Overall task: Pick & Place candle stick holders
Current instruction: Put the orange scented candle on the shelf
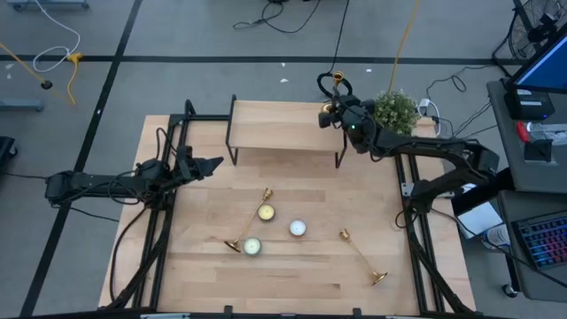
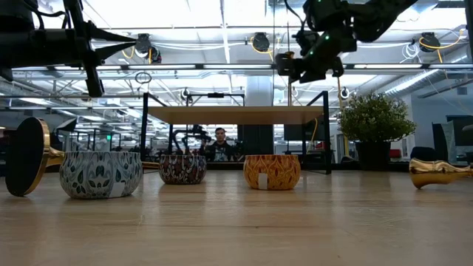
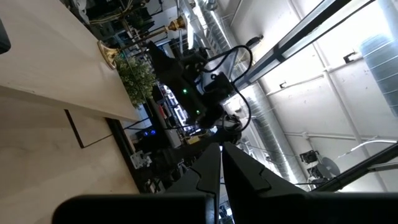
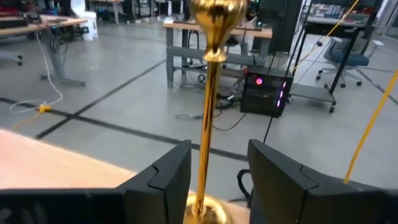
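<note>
On the table (image 1: pixel 301 275), a raised shelf (image 1: pixel 283 126) stands at the back with a potted plant (image 1: pixel 395 110) to its right; three candle tins (image 1: pixel 297 228) lie in front, between fallen candlesticks (image 1: pixel 361 258).

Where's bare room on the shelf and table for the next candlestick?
The shelf is bare left of the right gripper and its candlestick. The table's front strip is free too. The centre is crowded with three tealight tins and lying candlesticks.
</note>
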You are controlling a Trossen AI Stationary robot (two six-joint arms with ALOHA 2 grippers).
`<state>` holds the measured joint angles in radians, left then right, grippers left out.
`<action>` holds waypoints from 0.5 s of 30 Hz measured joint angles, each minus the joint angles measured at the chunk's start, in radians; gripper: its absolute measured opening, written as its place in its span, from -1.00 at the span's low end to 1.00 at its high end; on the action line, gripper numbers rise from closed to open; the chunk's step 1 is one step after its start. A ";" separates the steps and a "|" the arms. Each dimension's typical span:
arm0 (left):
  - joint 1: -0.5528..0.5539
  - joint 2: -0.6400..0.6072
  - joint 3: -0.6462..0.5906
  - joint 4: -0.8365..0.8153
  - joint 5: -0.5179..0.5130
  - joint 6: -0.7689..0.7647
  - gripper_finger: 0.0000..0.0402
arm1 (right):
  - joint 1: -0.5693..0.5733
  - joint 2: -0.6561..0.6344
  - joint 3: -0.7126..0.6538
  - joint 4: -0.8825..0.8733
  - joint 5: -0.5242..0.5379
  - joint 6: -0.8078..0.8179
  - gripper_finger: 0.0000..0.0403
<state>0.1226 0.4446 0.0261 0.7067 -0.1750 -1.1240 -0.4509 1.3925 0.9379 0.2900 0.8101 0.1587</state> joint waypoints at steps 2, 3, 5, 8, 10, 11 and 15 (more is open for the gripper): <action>0.000 0.000 0.000 0.000 0.002 -0.001 -0.89 | 0.024 -0.025 0.000 -0.045 -0.002 0.017 -0.22; 0.000 0.000 0.000 0.000 0.006 -0.002 -0.89 | 0.039 -0.036 0.000 -0.060 -0.003 0.027 -0.22; 0.000 0.000 0.000 0.000 0.017 -0.003 -0.89 | 0.070 -0.065 0.000 -0.114 -0.024 0.047 -0.22; 0.000 0.000 0.000 0.000 0.028 -0.004 -0.89 | 0.126 -0.114 0.000 -0.160 -0.096 0.094 -0.22; 0.000 0.000 0.000 0.001 0.030 -0.005 -0.89 | 0.166 -0.156 0.000 -0.184 -0.175 0.138 -0.22; 0.000 0.000 0.000 0.001 0.034 -0.007 -0.89 | 0.186 -0.174 0.000 -0.199 -0.217 0.157 -0.22; 0.000 0.000 0.000 0.002 0.056 -0.023 -0.89 | 0.257 -0.257 0.000 -0.248 -0.440 0.263 -0.22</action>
<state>0.1223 0.4447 0.0261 0.7082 -0.1187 -1.1466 -0.1938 1.1360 0.9375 0.0421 0.3701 0.4212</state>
